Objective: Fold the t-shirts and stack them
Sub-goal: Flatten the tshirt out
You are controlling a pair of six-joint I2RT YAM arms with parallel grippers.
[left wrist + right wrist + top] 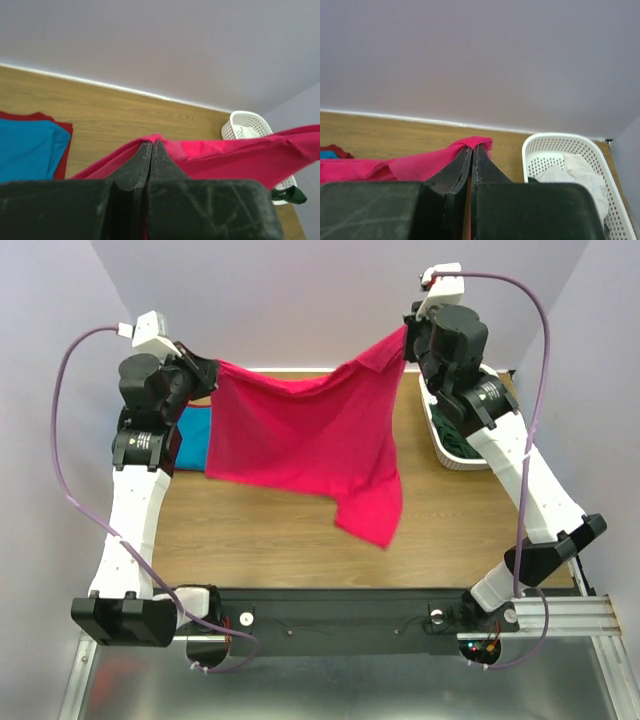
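Observation:
A crimson-pink t-shirt (300,440) hangs stretched in the air between both arms, one sleeve drooping toward the table's middle. My left gripper (208,372) is shut on its left top corner, and the cloth (240,157) runs off to the right of the black fingertips (145,150). My right gripper (408,340) is shut on the other top corner, where pink cloth (470,142) bunches over its tips. A turquoise-blue t-shirt (25,150) lies folded on a dark red t-shirt (62,160) at the table's left, partly hidden by the hanging shirt in the top view.
A white lattice basket (447,445) stands at the right back of the wooden table (270,530), holding pale and dark green cloth (575,172). Grey walls close in the back and sides.

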